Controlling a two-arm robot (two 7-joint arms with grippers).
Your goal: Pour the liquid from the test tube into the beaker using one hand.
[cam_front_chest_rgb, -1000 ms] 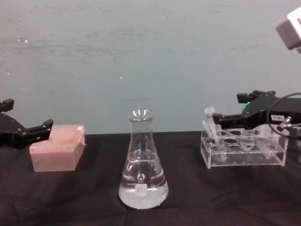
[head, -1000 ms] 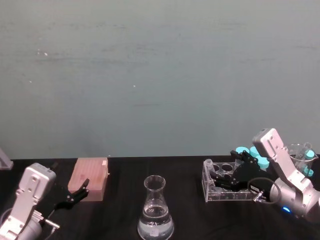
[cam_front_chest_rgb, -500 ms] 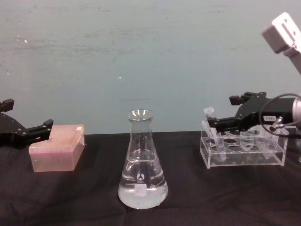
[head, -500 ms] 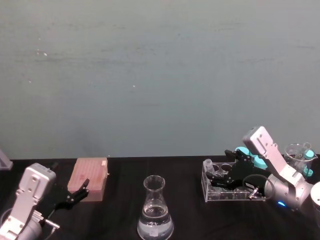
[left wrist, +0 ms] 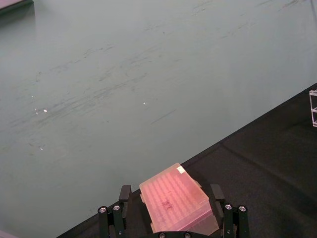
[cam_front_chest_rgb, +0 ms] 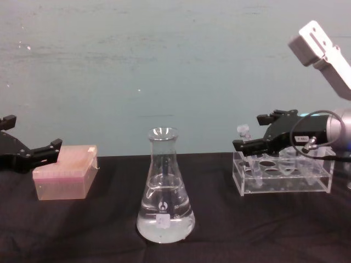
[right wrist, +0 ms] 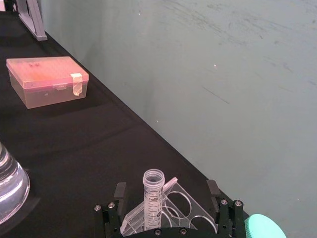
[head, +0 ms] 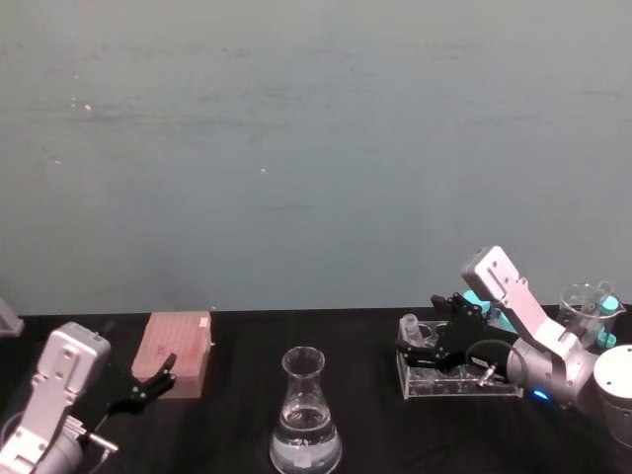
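Observation:
The test tube point(right wrist: 153, 194) stands slightly tilted in the left end hole of a clear plastic rack point(cam_front_chest_rgb: 285, 183); its rim point(cam_front_chest_rgb: 243, 129) shows above the rack. My right gripper point(right wrist: 166, 192) is open, with one finger on each side of the tube and neither touching it; it hangs over the rack's left end point(head: 415, 336). I cannot tell how much liquid the tube holds. The beaker point(cam_front_chest_rgb: 164, 197), a clear conical flask, stands at the table's centre point(head: 306, 420) with clear liquid in its base. My left gripper point(head: 150, 385) is parked open at the far left.
A pink lidded box point(cam_front_chest_rgb: 64, 178) sits left of the beaker, just ahead of the left gripper's fingers point(left wrist: 125, 194). Teal-capped tubes point(head: 481, 296) stand behind the right arm. A glass vessel point(head: 590, 301) and a white round object point(head: 617, 380) sit at the far right.
My right gripper has moved left along the rack and now has its open fingers on either side of the test tube. The left arm, beaker and box have not moved.

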